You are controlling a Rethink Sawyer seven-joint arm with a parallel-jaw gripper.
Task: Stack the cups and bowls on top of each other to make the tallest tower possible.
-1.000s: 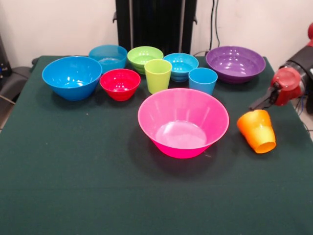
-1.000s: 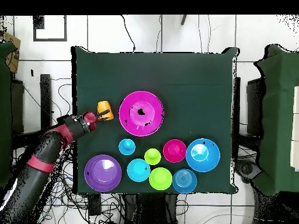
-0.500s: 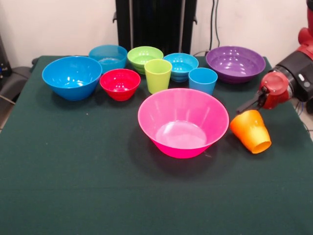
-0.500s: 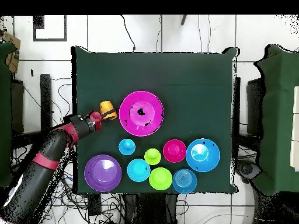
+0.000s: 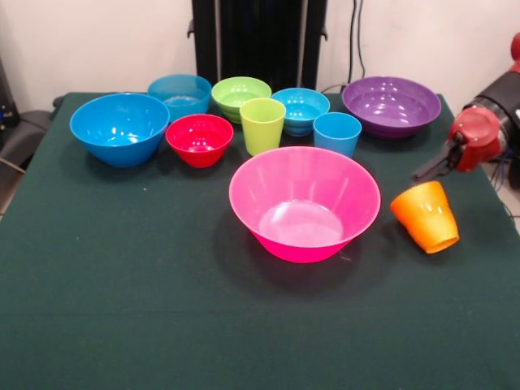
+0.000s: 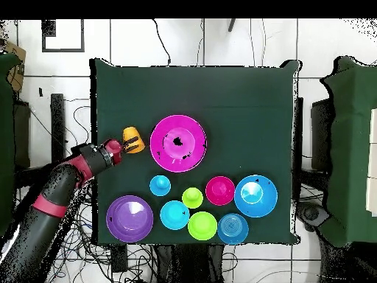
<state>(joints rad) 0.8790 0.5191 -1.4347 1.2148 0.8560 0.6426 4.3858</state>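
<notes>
Green cloth [image 5: 122, 309] held seven bowls, the pink bowl [image 5: 305, 203] nearest, and three cups; the orange cup [image 5: 426, 216] lay tilted beside the gripper [image 5: 428, 171], finger state unclear.

My surface [image 5: 122, 325] wears a dark green cloth that reaches every edge. Behind it I see a black upright column [image 5: 258, 41] against a pale wall [image 5: 89, 45], with black cables [image 5: 356, 36] hanging down the wall beside the column. From above, the floor [image 6: 221, 44] around the surface is white tile with dark seams, and loose cables [image 6: 162, 44] trail across it. A black square outline [image 6: 63, 35] marks the floor near one corner.
</notes>
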